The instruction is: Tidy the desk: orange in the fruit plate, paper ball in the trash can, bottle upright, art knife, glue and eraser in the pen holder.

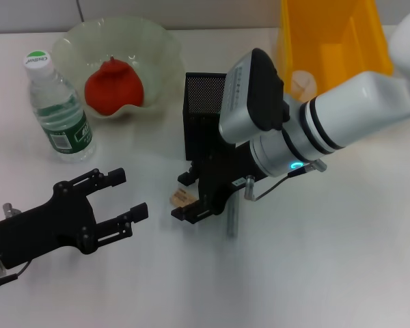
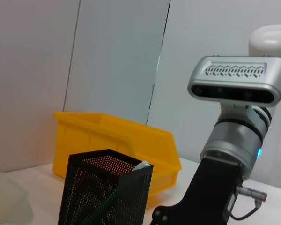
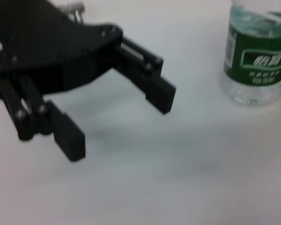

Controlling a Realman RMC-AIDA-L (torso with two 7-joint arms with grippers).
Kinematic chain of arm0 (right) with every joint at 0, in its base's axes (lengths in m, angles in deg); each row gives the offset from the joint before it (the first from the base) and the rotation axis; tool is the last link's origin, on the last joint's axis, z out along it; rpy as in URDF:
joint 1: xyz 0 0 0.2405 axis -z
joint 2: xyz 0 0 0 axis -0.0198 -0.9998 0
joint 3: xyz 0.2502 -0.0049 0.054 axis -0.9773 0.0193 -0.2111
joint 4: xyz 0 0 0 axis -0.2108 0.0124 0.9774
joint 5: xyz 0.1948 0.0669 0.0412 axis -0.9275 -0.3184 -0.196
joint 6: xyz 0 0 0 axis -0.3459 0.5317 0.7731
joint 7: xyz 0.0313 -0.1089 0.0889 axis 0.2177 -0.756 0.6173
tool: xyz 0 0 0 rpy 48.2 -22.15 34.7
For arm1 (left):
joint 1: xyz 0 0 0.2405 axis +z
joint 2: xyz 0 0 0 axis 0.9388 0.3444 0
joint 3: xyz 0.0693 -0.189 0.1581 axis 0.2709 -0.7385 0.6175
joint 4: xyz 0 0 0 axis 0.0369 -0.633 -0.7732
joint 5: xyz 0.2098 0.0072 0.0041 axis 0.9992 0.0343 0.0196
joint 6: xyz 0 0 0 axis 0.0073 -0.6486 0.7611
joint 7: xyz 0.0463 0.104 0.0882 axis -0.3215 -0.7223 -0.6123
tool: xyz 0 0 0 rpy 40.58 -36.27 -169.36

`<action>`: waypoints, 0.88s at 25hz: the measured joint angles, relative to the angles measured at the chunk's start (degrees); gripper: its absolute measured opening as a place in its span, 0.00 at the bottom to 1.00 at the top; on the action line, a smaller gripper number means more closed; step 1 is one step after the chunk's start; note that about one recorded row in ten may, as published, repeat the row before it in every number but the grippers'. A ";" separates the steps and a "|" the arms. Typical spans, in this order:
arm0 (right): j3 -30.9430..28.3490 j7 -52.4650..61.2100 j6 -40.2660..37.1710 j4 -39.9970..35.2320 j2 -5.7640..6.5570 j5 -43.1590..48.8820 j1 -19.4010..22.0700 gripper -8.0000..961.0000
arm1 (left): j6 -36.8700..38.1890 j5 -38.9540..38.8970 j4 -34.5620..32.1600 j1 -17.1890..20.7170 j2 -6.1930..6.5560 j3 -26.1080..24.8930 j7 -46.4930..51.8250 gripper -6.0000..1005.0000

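Orange (image 1: 114, 87) in fruit plate (image 1: 160, 41) & bottle (image 1: 58, 109) upright, prob. done; right hand (image 1: 191, 205) about to pinch eraser (image 1: 180, 197) near pen holder (image 1: 203, 113), art knife (image 1: 231, 217) left on table (image 1: 328, 260); left hand (image 1: 126, 198) open, idle.

Even, bright overhead light washes the white desk (image 1: 342, 260), with only soft, faint shadows under the arms.

Glare flattens the desk's surface in the head view, and the translucent fruit plate (image 1: 157, 48) glows pale at its rim. In the right wrist view the left gripper (image 3: 117, 117) and the bottle (image 3: 257, 56) look soft and smeared. The left wrist view is sharper, with the pen holder (image 2: 103, 192) mesh clearly resolved against dull grey wall panels (image 2: 117, 61).
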 joint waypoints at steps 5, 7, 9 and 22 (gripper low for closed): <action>1.19 -0.05 0.42 -0.25 -0.01 -0.22 0.00 0.69 | 0.17 -0.06 0.00 0.06 0.01 0.00 0.00 0.77; 1.20 -0.17 0.45 -0.25 -0.01 -0.23 0.00 0.69 | 0.19 -0.07 0.00 0.06 0.01 0.01 0.00 0.77; 1.21 -0.36 0.68 -0.25 -0.01 -0.23 0.00 0.69 | 0.25 -0.18 0.00 0.06 0.01 0.00 0.00 0.77; 2.85 -0.50 2.83 -0.58 -0.01 -0.33 0.33 0.37 | 0.29 -0.36 0.00 -0.02 0.02 0.01 0.00 0.77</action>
